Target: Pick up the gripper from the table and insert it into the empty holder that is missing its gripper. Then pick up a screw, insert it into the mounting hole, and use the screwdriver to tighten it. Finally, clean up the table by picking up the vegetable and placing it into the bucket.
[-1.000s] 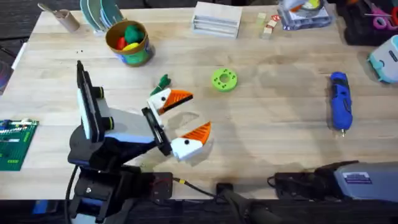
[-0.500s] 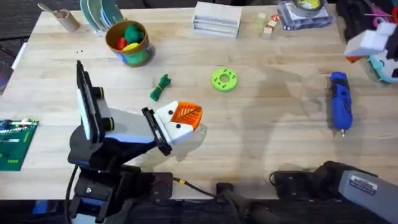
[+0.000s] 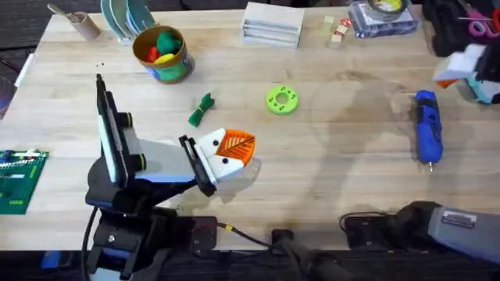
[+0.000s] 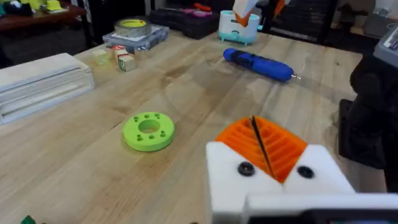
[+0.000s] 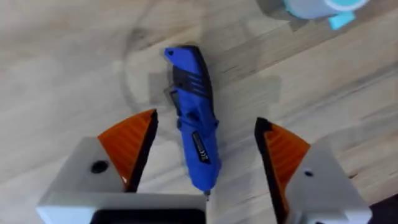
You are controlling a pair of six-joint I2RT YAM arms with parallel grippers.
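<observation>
My right gripper [image 5: 205, 155] hangs open above the blue screwdriver [image 5: 194, 134], one orange pad on each side of its body and neither touching it. Seen from overhead, that gripper [image 3: 462, 66] hovers at the far right, just beyond the screwdriver [image 3: 426, 126]. Near the table's middle, my left gripper [image 3: 231, 150] is shut, its orange pads [image 4: 273, 144] pressed together with nothing between them. The dark green vegetable [image 3: 201, 109] lies a little beyond it. The bucket [image 3: 160, 53] stands at the back left with toys inside. The loose gripper, the holder and the screw are out of view.
A lime-green disc with holes [image 3: 281, 100] lies mid-table. Teal plates [image 3: 125, 16] stand behind the bucket, and a white box [image 3: 272, 22] and a tape roll on a case [image 3: 379, 12] line the far edge. A green board [image 3: 19, 179] sits at the left edge.
My left gripper's fingers have closed together. The right arm has moved to hover over the screwdriver at the far right.
</observation>
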